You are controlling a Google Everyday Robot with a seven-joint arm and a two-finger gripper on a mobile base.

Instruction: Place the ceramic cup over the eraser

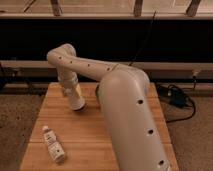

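Note:
My white arm (125, 110) reaches from the lower right across the wooden table (85, 130) and bends down at the far left. The gripper (76, 104) points down at the arm's end and hangs well above the table top near its back left part. A white cylinder shape is at that end; I cannot tell whether it is the ceramic cup or part of the wrist. A small yellow patch (67, 91) shows beside the wrist. The eraser is hidden or out of view.
A small clear plastic bottle (53, 145) with a white cap lies on the table's front left. A green object (98, 90) peeks out behind the arm. Black cables (175, 97) lie on the floor at the right. A dark wall runs behind the table.

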